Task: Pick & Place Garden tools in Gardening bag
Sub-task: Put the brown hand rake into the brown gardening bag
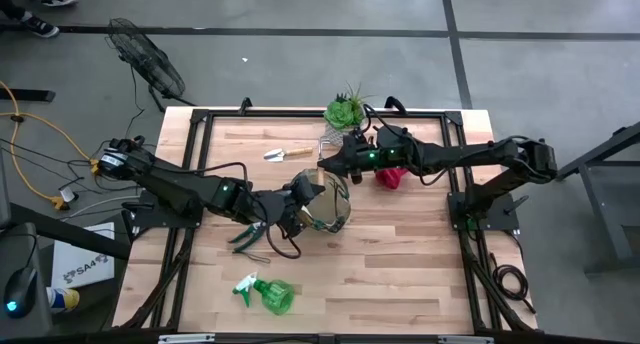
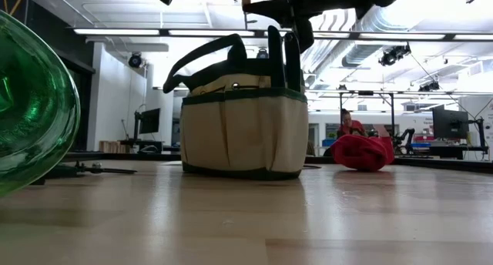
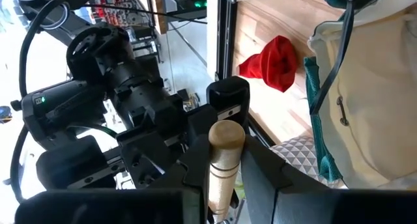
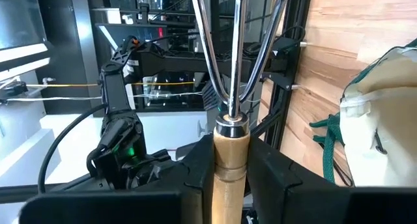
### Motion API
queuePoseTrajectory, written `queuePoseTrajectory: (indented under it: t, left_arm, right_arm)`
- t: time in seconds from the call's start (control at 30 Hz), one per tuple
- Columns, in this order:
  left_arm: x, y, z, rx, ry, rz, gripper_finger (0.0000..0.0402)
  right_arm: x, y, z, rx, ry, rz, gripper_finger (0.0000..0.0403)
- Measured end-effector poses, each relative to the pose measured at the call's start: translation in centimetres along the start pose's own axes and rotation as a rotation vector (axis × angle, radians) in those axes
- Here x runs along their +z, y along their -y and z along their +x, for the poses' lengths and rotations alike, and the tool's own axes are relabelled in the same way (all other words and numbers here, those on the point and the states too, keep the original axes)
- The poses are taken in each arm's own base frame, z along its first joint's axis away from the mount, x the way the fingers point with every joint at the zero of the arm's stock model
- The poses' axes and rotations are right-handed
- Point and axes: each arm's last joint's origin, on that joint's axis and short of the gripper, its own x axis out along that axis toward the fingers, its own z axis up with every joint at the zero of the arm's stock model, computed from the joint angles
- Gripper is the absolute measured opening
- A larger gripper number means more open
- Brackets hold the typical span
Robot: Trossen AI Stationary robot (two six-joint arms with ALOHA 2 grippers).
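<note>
I see the gardening bag (image 1: 328,202) near the middle of the table (image 1: 400,274): a round khaki fabric tote with dark green trim and dark loop handles, standing upright.

Both grippers meet over the bag's far-left rim. The right gripper (image 4: 229,175) is clamped on the wooden handle of a rake (image 4: 233,55), its chrome prongs fanning away from the fingers. The left gripper (image 3: 221,178) has its fingers narrowed around a rounded wooden handle end (image 3: 225,160); I cannot tell whether this is the same rake.

From above I count one trowel (image 1: 286,153) with a wooden handle lying on the far left of the table, one pair of pruning shears (image 1: 247,236) near the left arm, one green spray bottle (image 1: 266,294) on the near left, and one red cone-shaped piece (image 1: 390,176) right of the bag. A green succulent (image 1: 344,111) sits at the far edge.

The low view adds what the overhead hides: the bag's side pockets, the spray bottle looming large at the left, the red piece resting flat on the table, and a person in the room behind.
</note>
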Motion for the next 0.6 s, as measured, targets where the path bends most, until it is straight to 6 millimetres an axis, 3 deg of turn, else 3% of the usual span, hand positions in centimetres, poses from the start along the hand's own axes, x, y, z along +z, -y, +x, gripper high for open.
queuePoseTrajectory:
  t: [0.43,0.6]
  left_arm:
    - [-0.1,0.0,0.0,0.011,-0.051,-0.026,0.0054]
    - [-0.4,-0.8,-0.3,0.079,-0.129,-0.126,0.0054]
  right_arm:
    - [0.2,-0.1,-0.1,0.006,-0.007,-0.083,0.0189]
    - [1.1,-0.3,-0.6,0.01,-0.02,-0.104,0.0226]
